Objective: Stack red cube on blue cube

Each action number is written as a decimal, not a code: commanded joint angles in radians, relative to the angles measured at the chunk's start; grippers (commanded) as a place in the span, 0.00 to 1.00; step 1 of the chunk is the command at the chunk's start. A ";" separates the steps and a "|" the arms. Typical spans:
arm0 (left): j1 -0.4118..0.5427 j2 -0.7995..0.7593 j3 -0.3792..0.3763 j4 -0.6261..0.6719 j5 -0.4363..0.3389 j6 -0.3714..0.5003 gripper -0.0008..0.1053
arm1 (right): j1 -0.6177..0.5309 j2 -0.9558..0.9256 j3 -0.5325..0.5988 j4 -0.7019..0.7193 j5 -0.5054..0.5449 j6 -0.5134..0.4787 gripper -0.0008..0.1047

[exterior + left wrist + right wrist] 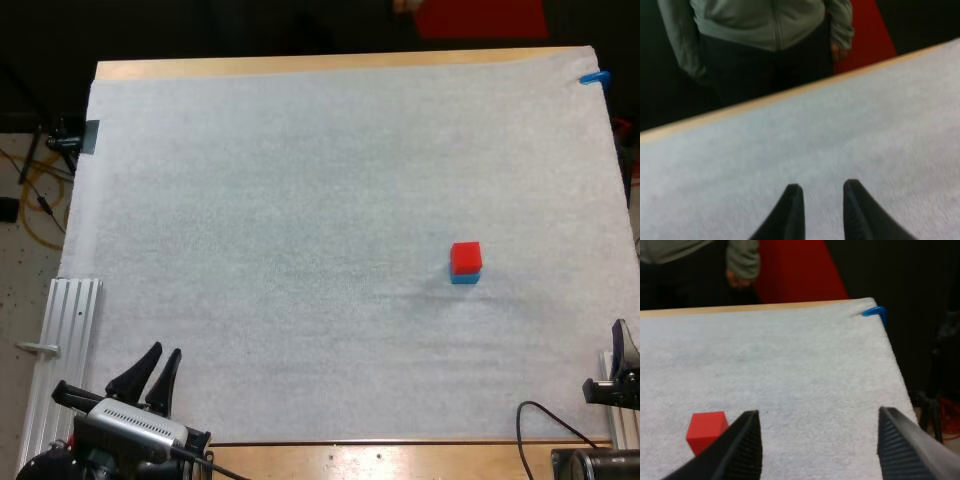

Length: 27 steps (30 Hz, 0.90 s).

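Left fingers (792, 212) apart, empty; right fingers (742, 445) wide apart, empty; red cube (465, 256) atop blue cube (464, 278).

Nothing written can be read in any view: no text, label, brand, number or sign. The red cube (465, 256) and the blue cube (464, 278) show plain faces. The white mat (300, 250), the table (300, 66) and the person's jacket (760, 20) carry no print.

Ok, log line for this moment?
red cube on blue cube | left hand open | right hand open | person beyond table
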 commanded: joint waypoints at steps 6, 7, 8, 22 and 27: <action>0.003 -0.140 0.033 0.058 -0.034 -0.018 0.18 | -0.002 -0.044 -0.002 -0.008 -0.018 0.003 0.49; 0.003 -0.140 0.051 0.034 -0.034 -0.031 0.18 | -0.002 -0.044 -0.002 -0.008 -0.018 0.003 0.49; 0.003 -0.140 0.061 0.025 -0.034 -0.038 0.18 | -0.002 -0.044 -0.002 -0.008 -0.018 0.003 0.49; 0.003 -0.140 0.201 -0.076 -0.034 -0.070 0.18 | -0.002 -0.044 0.076 0.053 -0.075 0.019 0.49; 0.003 -0.140 0.201 -0.076 -0.032 -0.070 0.18 | -0.002 -0.044 0.089 0.041 -0.075 0.027 0.49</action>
